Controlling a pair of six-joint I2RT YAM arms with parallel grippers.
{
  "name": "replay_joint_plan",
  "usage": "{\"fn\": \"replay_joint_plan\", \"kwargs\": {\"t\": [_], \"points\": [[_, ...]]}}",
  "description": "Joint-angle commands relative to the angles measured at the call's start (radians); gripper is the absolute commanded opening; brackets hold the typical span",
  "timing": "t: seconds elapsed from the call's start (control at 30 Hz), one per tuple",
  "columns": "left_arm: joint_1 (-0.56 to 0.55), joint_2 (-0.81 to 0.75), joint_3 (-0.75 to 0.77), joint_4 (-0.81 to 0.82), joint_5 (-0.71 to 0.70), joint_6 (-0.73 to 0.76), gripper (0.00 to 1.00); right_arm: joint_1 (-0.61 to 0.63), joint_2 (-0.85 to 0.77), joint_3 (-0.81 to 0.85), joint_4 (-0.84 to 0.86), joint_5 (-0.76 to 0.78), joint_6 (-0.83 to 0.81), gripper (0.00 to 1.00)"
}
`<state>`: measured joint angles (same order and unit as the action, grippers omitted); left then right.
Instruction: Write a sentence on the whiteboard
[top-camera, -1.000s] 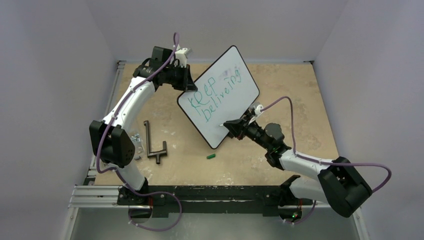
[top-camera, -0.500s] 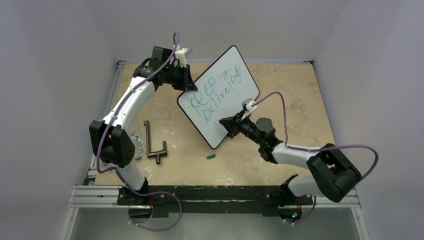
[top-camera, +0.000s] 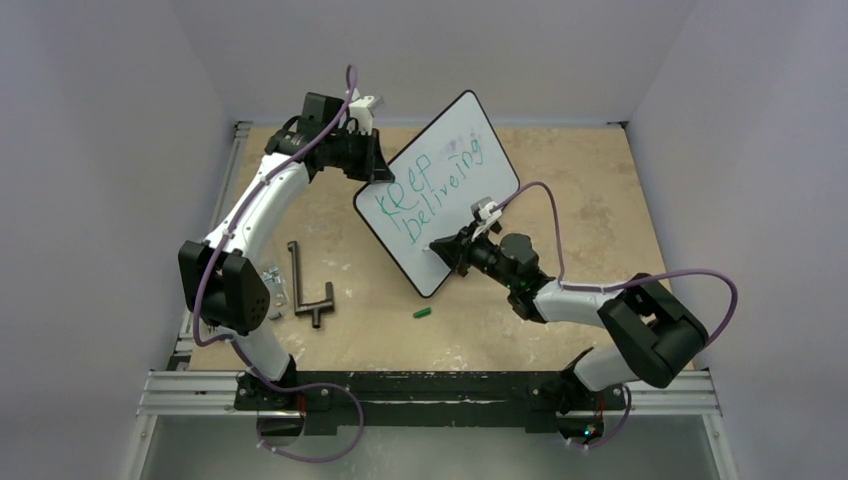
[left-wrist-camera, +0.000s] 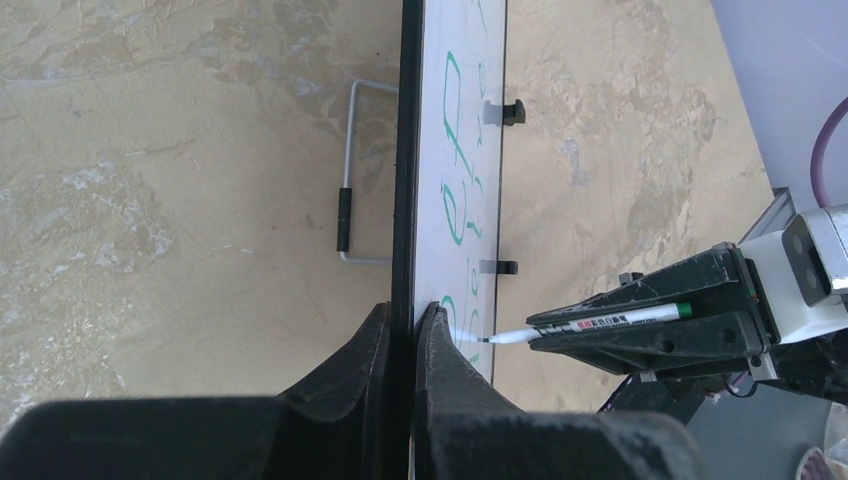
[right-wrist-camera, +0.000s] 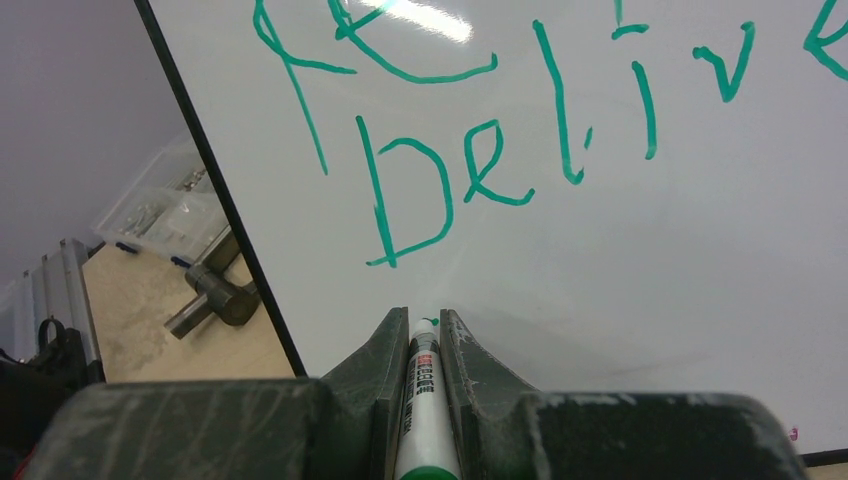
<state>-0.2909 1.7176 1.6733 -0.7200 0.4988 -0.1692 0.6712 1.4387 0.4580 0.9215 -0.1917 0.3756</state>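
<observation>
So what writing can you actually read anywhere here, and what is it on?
"Keep": upper line, green, on the whiteboard.
"Deliveing": lower line, green, same board.
Print on the marker: too small to read.

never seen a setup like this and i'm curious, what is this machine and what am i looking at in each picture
These are two white-and-black robot arms bolted to a tan table. One picture looks down from above; the other two come from a camera on each wrist. The left end effector is shut on the edge of a glossy white rectangular whiteboard with a thin black frame, propping it up at a tilt. The right end effector is shut on a white marker pen, its tip at the board under green handwritten lettering reading roughly "Keep Deliveing". On the table lie a small green piece, perhaps the pen's cap, and a dark metal T-shaped tool.
</observation>
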Motion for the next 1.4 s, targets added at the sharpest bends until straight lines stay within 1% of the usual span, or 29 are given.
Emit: {"fn": "replay_joint_plan", "kwargs": {"t": [0.0, 0.53, 0.73, 0.9, 1.07, 1.37], "points": [[0.048, 0.010, -0.005, -0.061, -0.294, 0.115, 0.00, 0.022, 0.007, 0.034, 0.041, 0.014, -0.020, 0.00], [0.047, 0.004, -0.005, -0.061, -0.290, 0.112, 0.00, 0.078, -0.007, -0.007, 0.016, 0.023, -0.012, 0.00], [0.047, 0.004, -0.005, -0.060, -0.286, 0.111, 0.00, 0.080, -0.021, -0.037, -0.004, 0.080, -0.005, 0.00], [0.047, 0.005, -0.004, -0.062, -0.284, 0.111, 0.00, 0.080, -0.040, -0.026, -0.078, 0.183, -0.016, 0.00], [0.047, 0.004, -0.004, -0.061, -0.283, 0.111, 0.00, 0.080, -0.041, -0.011, -0.111, 0.250, -0.015, 0.00], [0.047, 0.002, -0.004, -0.063, -0.283, 0.112, 0.00, 0.080, -0.036, -0.003, -0.158, 0.276, -0.016, 0.00]]}}
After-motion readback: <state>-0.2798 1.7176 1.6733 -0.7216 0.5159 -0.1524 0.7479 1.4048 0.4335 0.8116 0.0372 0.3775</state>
